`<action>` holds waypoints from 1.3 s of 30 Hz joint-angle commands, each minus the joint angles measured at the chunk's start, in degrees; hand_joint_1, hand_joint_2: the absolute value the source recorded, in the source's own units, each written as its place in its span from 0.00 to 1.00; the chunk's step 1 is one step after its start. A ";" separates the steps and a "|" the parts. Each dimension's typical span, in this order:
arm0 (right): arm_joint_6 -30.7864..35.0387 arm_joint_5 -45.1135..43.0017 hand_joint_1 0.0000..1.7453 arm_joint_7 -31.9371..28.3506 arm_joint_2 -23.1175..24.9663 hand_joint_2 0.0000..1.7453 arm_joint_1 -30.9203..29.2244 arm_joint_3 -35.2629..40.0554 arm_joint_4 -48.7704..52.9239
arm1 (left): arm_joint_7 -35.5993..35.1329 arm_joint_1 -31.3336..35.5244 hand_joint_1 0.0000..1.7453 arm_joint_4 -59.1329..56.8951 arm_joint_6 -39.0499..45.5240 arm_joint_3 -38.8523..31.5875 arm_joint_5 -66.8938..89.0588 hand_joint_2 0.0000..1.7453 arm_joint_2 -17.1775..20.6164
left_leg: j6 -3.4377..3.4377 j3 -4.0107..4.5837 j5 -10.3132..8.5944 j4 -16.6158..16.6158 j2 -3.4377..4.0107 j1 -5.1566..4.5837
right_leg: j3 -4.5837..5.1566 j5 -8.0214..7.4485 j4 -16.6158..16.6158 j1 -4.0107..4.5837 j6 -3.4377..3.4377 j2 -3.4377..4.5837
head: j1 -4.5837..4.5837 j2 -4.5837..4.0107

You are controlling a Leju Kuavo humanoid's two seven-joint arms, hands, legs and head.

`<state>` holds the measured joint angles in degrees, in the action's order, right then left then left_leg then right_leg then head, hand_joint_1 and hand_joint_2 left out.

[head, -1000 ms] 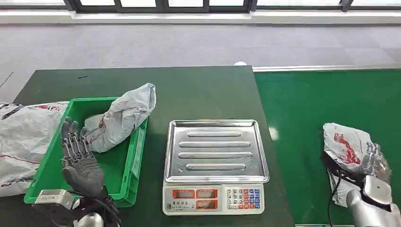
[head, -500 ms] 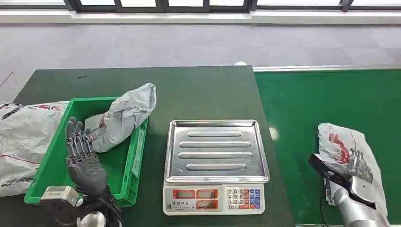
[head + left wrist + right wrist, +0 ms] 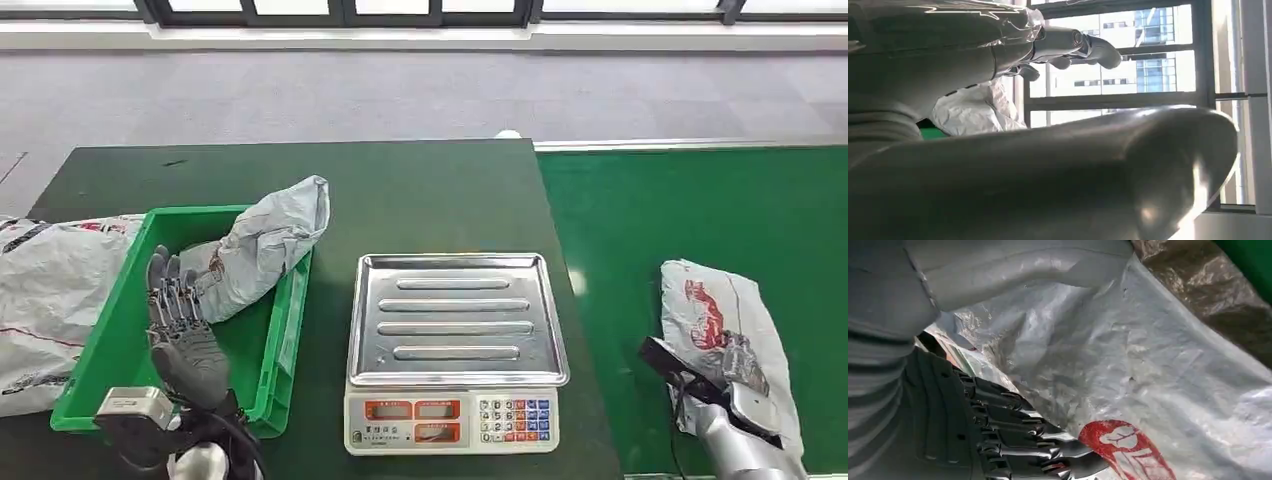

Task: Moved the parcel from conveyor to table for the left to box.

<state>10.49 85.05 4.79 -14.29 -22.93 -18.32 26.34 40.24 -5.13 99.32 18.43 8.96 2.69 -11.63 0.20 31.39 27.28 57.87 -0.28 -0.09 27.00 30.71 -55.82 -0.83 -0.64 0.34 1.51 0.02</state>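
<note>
- Right hand (image 3: 738,375), at the lower right of the head view, had its dark fingers (image 3: 1013,435) open at the grey plastic parcel (image 3: 725,330) with the red print; I judged it not yet a grasp.
- Over the last second that parcel had shifted left and slightly upward in the frame, across the green conveyor (image 3: 690,210), as the open hand came down to it. I could not tell whether or not it was clear of the belt.
- Left hand (image 3: 180,325) hovered with fingers spread wide and holding nothing, above the green crate (image 3: 290,330) at the lower left. It had crept upward in the frame, closer to the crumpled grey bag (image 3: 265,245) draped over the crate's far corner.
- Between the two hands stood the scale (image 3: 455,350), its steel tray bare, on the dark counter (image 3: 430,190).
- To my eye the transfer had not yet begun: the parcel was still at the conveyor, and the waiting left hand was poised for the boxing step.
- A large grey sack (image 3: 45,300) lay at the left edge.
</note>
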 commanded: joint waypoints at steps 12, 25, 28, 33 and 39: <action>-17.96 1.69 1.00 -4.17 1.22 1.00 19.08 5.54 6.60 | -0.24 3.35 0.00 -7.81 -1.73 -3.74 -0.79 0.00 -0.73 | -0.11 -0.56 0.01 -0.20 -0.91 0.96 | -1.57 0.00 1.32 0.81 0.17 -0.99 | 0.00 0.00; -17.22 0.28 1.00 -5.61 2.81 1.00 21.03 7.93 9.62 | -0.24 3.67 0.00 -7.93 -1.87 -4.03 -1.13 0.00 -0.66 | -0.35 -1.12 0.63 0.20 -0.77 1.03 | -2.37 0.16 1.57 0.92 0.07 -0.84 | 0.00 0.00; -11.25 -0.80 1.00 -5.06 4.44 1.00 16.17 9.14 10.88 | -0.24 1.48 0.00 -5.38 -1.13 -4.54 -0.80 0.00 -0.78 | -0.43 -1.66 1.03 0.38 -0.41 1.23 | -2.94 0.38 1.68 1.02 -0.01 -0.46 | 0.00 0.00; 5.82 -6.93 1.00 -6.93 10.05 1.00 5.20 9.20 14.38 | -0.24 -3.03 0.00 -0.18 -0.49 -5.33 -0.29 0.00 -0.82 | -0.45 -1.38 1.02 0.27 0.33 0.98 | -2.46 0.17 1.45 0.95 -0.07 0.29 | -0.02 0.00; 11.22 -15.88 1.00 -12.77 12.88 1.00 10.66 8.57 32.33 | -0.24 -2.89 0.00 -0.16 -0.86 -5.63 -0.70 0.00 -0.89 | -0.34 -0.76 1.02 0.19 0.74 0.72 | -1.88 0.13 1.15 0.75 -0.14 0.73 | 0.00 0.00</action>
<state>19.11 75.90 -3.98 -8.65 -13.22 -11.65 42.98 40.26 -6.82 99.10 17.84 6.80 2.23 -12.90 -0.20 29.57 28.50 58.12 0.15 0.76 24.27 31.04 -54.42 0.04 -0.86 0.81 1.51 0.02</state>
